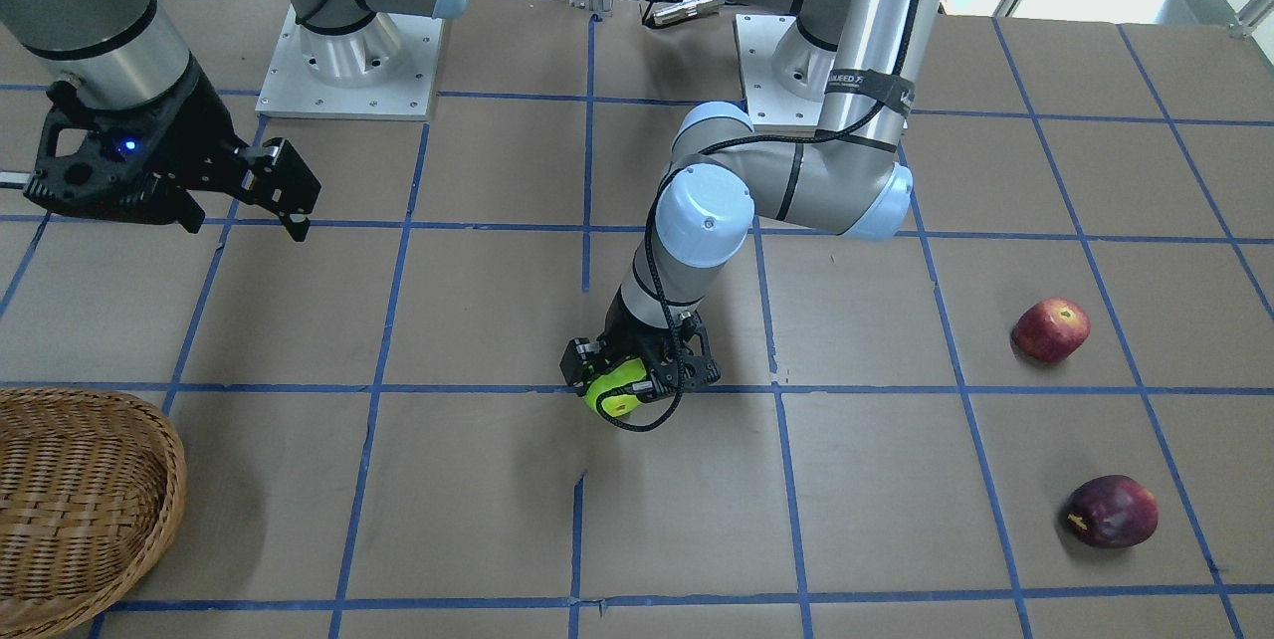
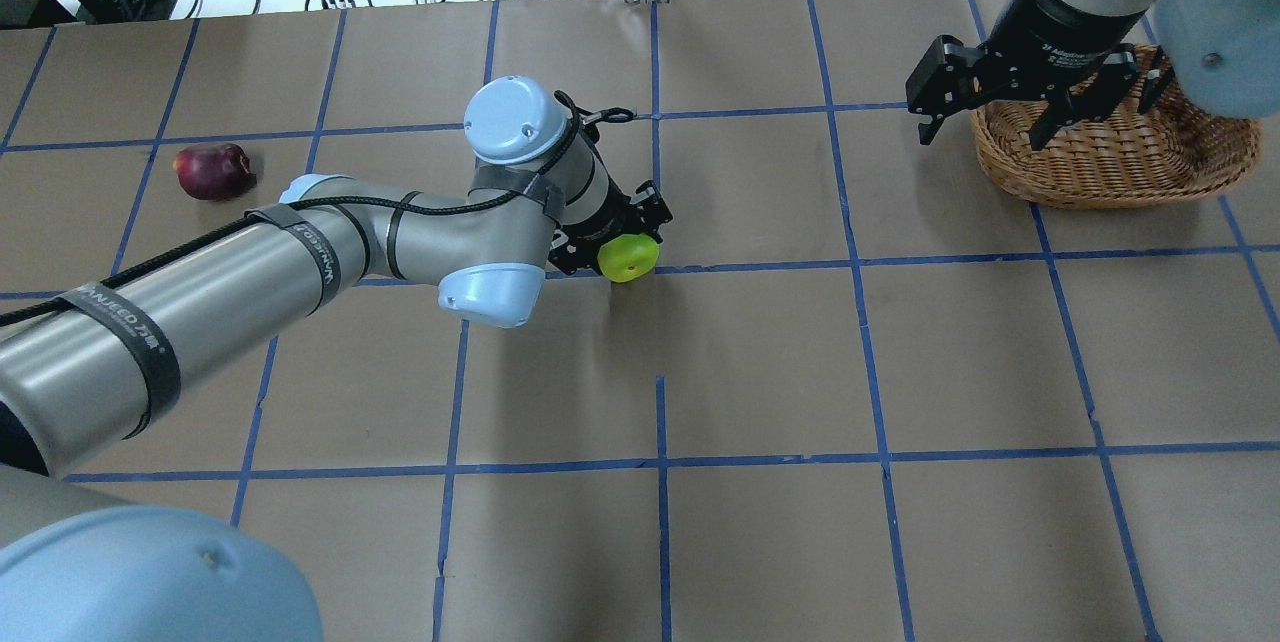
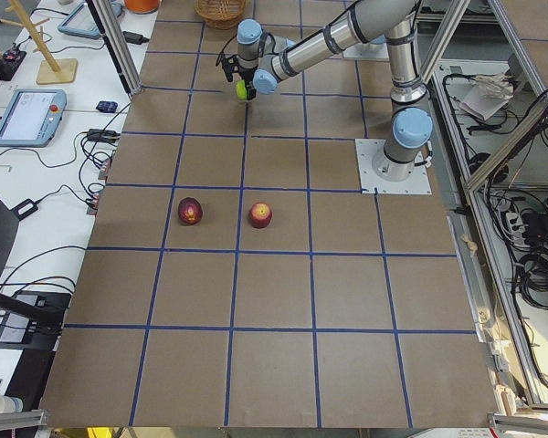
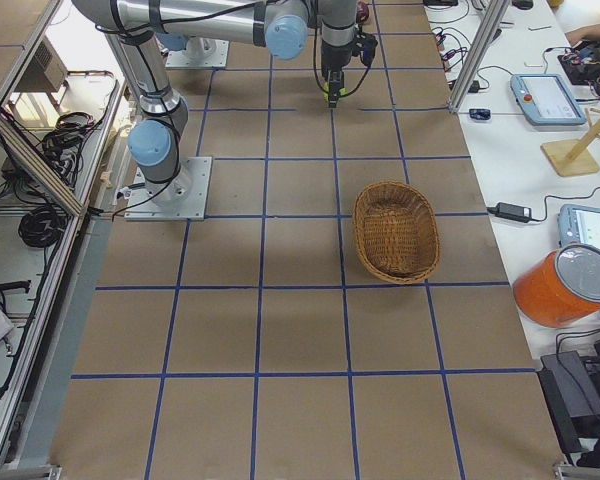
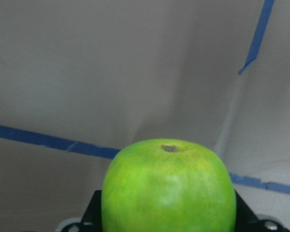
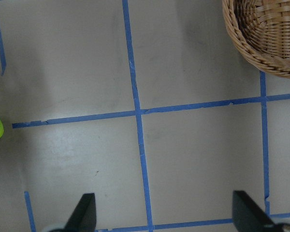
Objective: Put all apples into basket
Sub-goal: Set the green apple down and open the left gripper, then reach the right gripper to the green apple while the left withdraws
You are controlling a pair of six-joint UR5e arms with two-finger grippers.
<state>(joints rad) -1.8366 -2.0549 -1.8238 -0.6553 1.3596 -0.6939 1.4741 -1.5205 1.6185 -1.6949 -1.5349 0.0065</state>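
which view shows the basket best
Exterior right: the whole basket shows, unobstructed and empty. Front-facing crops it at the corner, overhead has the right tool across it, right wrist catches only a rim section, exterior left a sliver.

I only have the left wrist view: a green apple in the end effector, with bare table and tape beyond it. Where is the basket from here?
Observer: The basket is on the robot's right, well across from your green apple.
Operator: Anything in it yet?
Observer: No, the right side view shows it empty.
Operator: Is the right arm in my way?
Observer: Possibly. The right end effector hangs open above the table beside the basket, on the side toward your apple.
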